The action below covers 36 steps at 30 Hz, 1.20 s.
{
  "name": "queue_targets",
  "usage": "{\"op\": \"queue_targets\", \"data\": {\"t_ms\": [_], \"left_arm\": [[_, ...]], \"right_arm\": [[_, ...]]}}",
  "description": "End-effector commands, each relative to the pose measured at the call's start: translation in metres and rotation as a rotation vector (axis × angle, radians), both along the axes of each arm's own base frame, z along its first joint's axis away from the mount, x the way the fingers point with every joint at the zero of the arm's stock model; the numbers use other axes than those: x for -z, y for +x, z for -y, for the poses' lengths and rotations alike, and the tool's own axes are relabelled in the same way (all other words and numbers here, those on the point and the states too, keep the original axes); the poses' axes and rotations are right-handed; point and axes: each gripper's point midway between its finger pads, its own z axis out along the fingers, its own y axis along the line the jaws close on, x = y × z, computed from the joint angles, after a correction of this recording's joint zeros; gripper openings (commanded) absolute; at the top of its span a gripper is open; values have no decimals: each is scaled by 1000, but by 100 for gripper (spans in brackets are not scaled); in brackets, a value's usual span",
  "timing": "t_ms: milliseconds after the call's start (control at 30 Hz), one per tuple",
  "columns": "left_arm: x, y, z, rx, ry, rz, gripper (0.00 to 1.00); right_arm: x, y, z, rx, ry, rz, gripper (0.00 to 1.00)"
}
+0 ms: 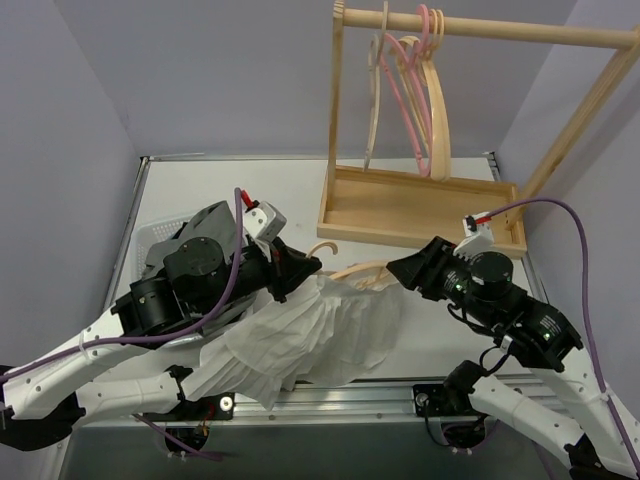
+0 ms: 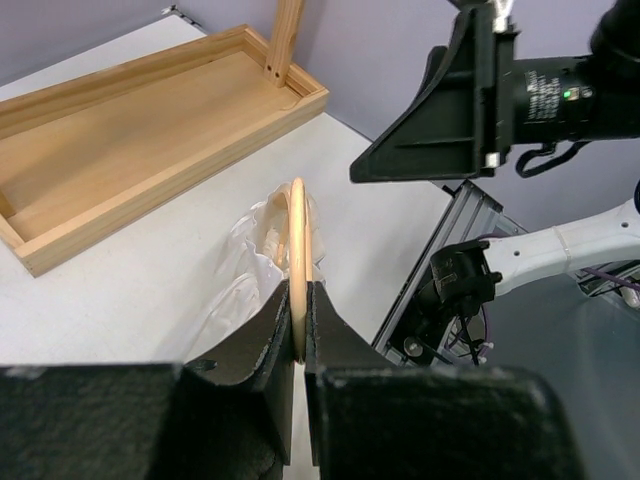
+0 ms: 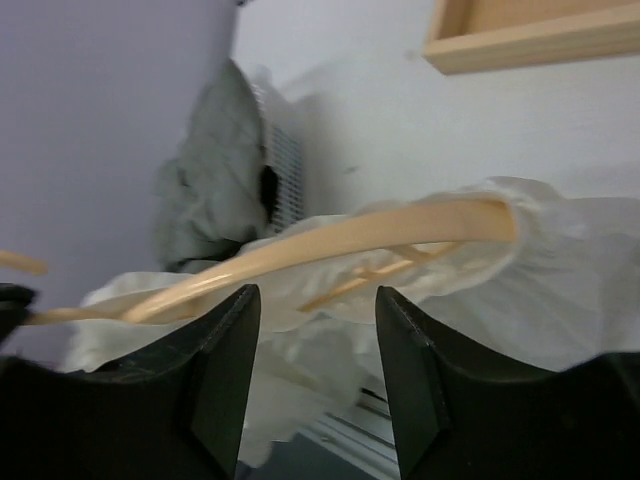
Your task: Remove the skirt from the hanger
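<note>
Top external view puts the skirt (image 1: 310,335), pale and pleated, low in the centre of the frame, hung on the hanger (image 1: 365,270), whose long axis runs left to right between the two arms. The left gripper (image 1: 290,272) is near its middle and the right gripper (image 1: 400,270) just off its right end. Only the left wrist view shows the left gripper clenched on the wooden hanger. Only the right wrist view shows the right gripper's jaws apart and empty, with the fabric-wrapped end lying just beyond them, so I judge the right arm nearer for pulling cloth off.
</note>
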Motion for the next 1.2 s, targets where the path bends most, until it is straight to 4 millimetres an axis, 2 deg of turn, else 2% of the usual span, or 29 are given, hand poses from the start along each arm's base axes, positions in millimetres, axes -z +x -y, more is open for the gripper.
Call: {"op": "queue_targets", "data": {"t_ms": [0, 133, 267, 433, 500, 567, 733, 800, 1167], "left_arm": [[-52, 7, 3, -24, -162, 82, 2], [-52, 12, 10, -27, -154, 102, 2], [-53, 16, 16, -29, -153, 120, 2], [-54, 20, 14, -46, -139, 145, 2], [-54, 22, 15, -51, -124, 162, 2], [-52, 25, 16, -57, -105, 173, 2], [-55, 30, 16, -79, -95, 196, 2], [-58, 30, 18, -75, -101, 201, 2], [-68, 20, 24, -18, -159, 185, 2]], "right_arm": [[-60, -3, -32, -61, 319, 49, 46], [-69, 4, -53, -83, 425, -19, 48], [-64, 14, -67, -71, 464, -85, 48], [-54, 19, -52, 39, 472, -96, 48], [-55, 15, -46, 60, 520, -99, 48], [-47, 14, -41, 86, 536, -112, 48], [-29, 9, -40, 113, 592, -175, 48], [-28, 13, -35, 153, 620, -172, 48], [-24, 35, -49, 187, 679, -170, 48]]}}
